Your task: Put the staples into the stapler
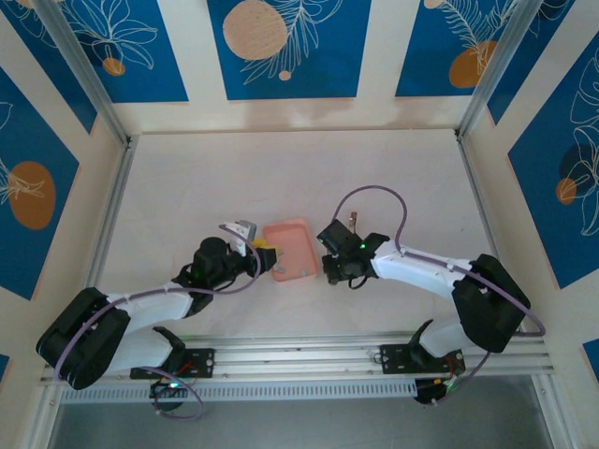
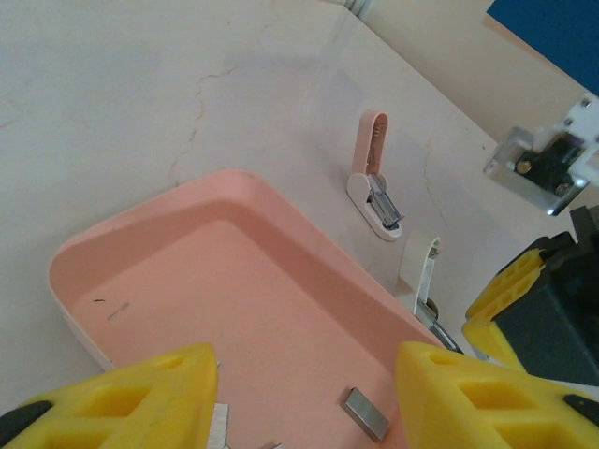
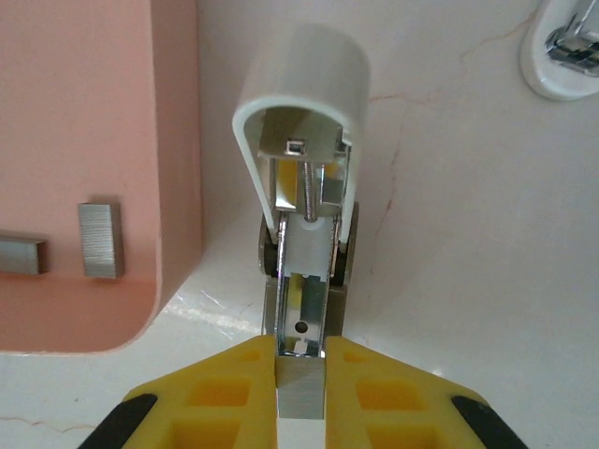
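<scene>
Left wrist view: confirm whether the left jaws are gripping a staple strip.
No, the left jaws stand wide apart over the pink tray, and the staples lie loose on its floor.

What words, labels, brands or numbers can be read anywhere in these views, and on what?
None can be read.
The pink tray carries only a tiny dark mark, too small to read.
The stapler and the wall panels bear no lettering.
</scene>
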`<action>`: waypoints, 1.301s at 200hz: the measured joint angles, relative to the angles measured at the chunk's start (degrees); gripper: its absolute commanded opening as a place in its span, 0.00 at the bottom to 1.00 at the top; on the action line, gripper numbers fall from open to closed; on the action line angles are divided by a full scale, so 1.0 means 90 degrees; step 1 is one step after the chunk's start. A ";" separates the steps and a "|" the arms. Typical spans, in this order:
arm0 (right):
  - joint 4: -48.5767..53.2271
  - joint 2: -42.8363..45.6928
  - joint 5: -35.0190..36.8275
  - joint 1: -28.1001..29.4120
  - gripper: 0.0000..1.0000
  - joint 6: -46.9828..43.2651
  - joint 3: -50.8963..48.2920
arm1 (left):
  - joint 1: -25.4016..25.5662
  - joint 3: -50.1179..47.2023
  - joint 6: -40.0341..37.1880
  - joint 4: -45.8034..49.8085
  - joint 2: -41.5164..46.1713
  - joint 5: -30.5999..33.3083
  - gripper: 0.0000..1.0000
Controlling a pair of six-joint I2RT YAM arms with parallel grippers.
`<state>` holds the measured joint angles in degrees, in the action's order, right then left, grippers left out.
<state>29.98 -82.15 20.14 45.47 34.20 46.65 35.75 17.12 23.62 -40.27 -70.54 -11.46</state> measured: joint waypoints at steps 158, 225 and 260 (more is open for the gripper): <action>-0.0359 -0.0085 0.0253 0.0078 0.15 0.0148 0.0124 | 0.0000 -0.0007 -0.0002 0.0049 0.0131 0.0061 0.53; -0.0432 -0.0282 0.0211 0.0078 0.15 0.0243 0.0085 | 0.0000 -0.0007 -0.0002 0.0056 0.0189 0.0068 0.53; -0.0425 -0.0325 0.0211 0.0078 0.15 0.0265 0.0046 | 0.0000 -0.0007 -0.0002 0.0073 0.0204 0.0068 0.53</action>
<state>26.15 -85.08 22.04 46.17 36.58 47.07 35.75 17.06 23.59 -39.62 -68.71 -10.85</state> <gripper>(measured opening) 0.150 0.530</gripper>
